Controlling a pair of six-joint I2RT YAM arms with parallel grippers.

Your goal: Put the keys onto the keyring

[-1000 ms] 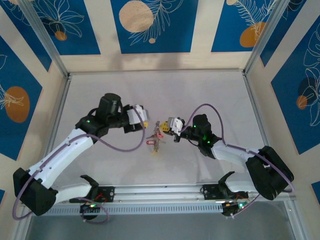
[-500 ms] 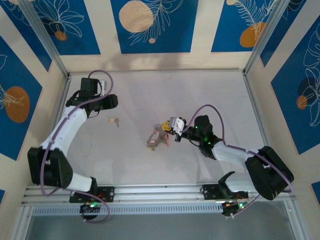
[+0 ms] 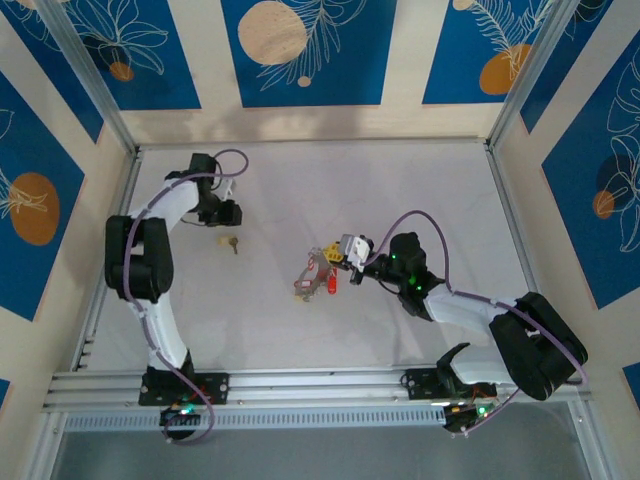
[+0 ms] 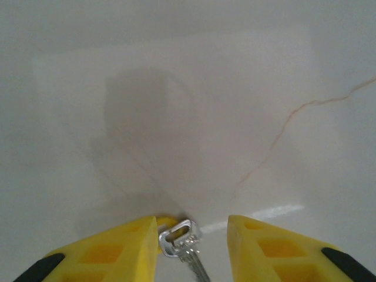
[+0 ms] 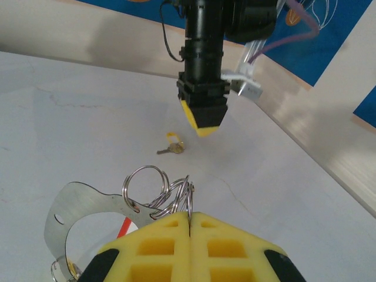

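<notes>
A loose silvery key (image 3: pixel 232 243) with a yellow tag lies on the table at the left. In the left wrist view this key (image 4: pixel 183 242) sits between the open fingers of my left gripper (image 4: pixel 192 226), nearer the left finger, and no pad touches it. My left gripper (image 3: pixel 226 214) hovers just behind the key. My right gripper (image 5: pixel 189 216) is shut on a split ring (image 5: pixel 187 197) of the keyring (image 5: pixel 61 207), a flat grey hoop with several rings and a red tag (image 3: pixel 331 284). The bundle (image 3: pixel 314 272) hangs left of my right gripper (image 3: pixel 341 252).
The white table (image 3: pixel 400 190) is bounded by a metal frame (image 3: pixel 310 145) and blue patterned walls. A thin crack runs across the table surface (image 4: pixel 282 126). From the right wrist view, the left gripper (image 5: pixel 204 111) points down just behind the loose key (image 5: pixel 172 147).
The left arm has swung from beside the keyring out to the far left and now stands over the loose key. The right gripper and keyring have barely shifted.
</notes>
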